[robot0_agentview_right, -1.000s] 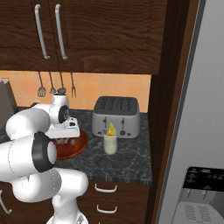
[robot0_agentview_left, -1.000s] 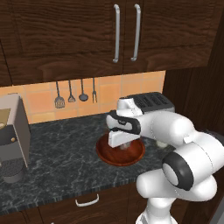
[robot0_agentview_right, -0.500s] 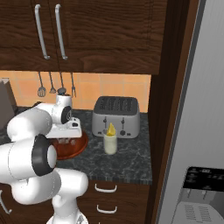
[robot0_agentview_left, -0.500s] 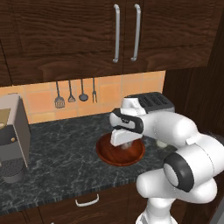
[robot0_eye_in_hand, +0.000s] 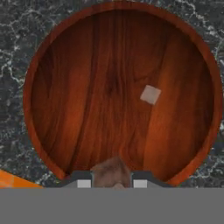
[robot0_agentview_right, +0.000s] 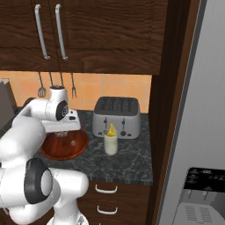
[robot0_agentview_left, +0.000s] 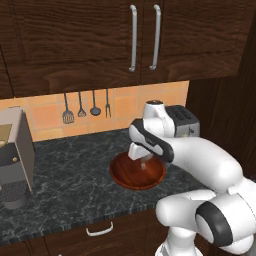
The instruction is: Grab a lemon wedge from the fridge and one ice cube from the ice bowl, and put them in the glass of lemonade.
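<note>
The reddish-brown ice bowl [robot0_agentview_left: 119, 176] [robot0_agentview_right: 52, 152] [robot0_eye_in_hand: 31, 96] sits on the dark counter. My gripper [robot0_agentview_left: 143, 161] [robot0_agentview_right: 66, 134] [robot0_eye_in_hand: 112, 180] hangs just above the bowl, pointing down, shut on a translucent ice cube [robot0_eye_in_hand: 112, 169] between its fingertips. Another pale ice cube [robot0_eye_in_hand: 150, 94] lies on the bowl's floor. To the right stands the glass of lemonade [robot0_agentview_right: 110, 145], with the yellow lemon wedge [robot0_agentview_right: 111, 130] at its rim. The grey fridge [robot0_agentview_right: 200, 114] fills the far right.
A silver toaster [robot0_agentview_right: 116, 117] [robot0_agentview_left: 183, 121] stands at the back, behind the glass and right of the bowl. A coffee machine [robot0_agentview_left: 14, 156] occupies the counter's left end. Utensils [robot0_agentview_left: 82, 106] hang on the tiled wall, with upper cabinets overhead.
The hand has drifted slightly to the right over the bowl, keeping its grip. The bowl, glass and toaster have not moved.
</note>
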### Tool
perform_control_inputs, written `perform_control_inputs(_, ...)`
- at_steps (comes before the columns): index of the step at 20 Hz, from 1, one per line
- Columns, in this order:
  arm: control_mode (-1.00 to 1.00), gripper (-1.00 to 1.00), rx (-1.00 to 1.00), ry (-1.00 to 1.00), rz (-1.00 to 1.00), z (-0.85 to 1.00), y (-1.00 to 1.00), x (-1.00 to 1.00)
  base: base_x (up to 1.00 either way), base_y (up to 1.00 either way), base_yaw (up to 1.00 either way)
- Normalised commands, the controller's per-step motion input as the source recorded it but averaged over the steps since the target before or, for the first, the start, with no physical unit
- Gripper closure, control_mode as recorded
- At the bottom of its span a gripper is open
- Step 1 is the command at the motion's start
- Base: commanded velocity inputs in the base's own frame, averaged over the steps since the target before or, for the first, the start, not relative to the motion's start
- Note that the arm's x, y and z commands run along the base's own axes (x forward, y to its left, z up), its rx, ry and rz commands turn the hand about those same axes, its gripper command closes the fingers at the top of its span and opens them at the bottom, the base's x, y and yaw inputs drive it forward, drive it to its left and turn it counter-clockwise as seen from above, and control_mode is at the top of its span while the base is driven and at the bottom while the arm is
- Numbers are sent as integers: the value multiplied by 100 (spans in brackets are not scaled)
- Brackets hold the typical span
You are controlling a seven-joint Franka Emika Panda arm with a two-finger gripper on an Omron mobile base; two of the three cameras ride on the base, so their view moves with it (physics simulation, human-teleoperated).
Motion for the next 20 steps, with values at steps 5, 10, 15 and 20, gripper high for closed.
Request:
perform_control_inputs(5, -100, 100, -14, -11, -1, 64, -32, 0, 0, 0, 0)
perform_control_inputs(10, -100, 100, -3, -12, -10, 29, -57, 0, 0, 0, 0)
perform_control_inputs(15, -100, 100, 0, -18, -11, 42, -59, 0, 0, 0, 0)
perform_control_inputs(20, -100, 100, 0, -21, -14, 11, -52, 0, 0, 0, 0)
